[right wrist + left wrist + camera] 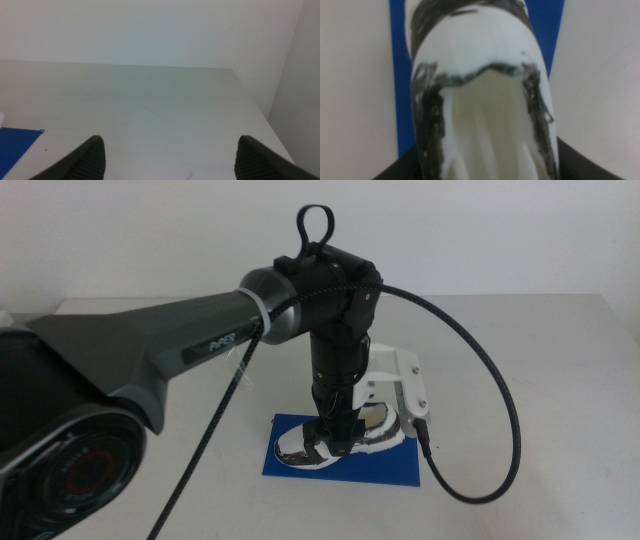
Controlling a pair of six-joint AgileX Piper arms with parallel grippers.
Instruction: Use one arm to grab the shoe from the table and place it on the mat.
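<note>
The left arm reaches in from the left and points straight down over the blue mat (385, 468). Its gripper (338, 428) is shut on the shoe (296, 448), a white sneaker with black panels. The shoe lies lengthwise within the mat's outline, at or just above its surface; I cannot tell whether they touch. In the left wrist view the shoe (480, 65) fills the picture, with the dark jaws against its two sides and the mat (400, 75) showing behind it. The right gripper (170, 152) is open over bare table, away from the shoe, and a corner of the mat (15, 145) shows beside it.
The off-white table (530, 350) spreads around the mat on all sides. A black cable (500, 400) loops from the left wrist out to the right and down beside the mat. A white bracket (402, 385) juts out beside the left gripper.
</note>
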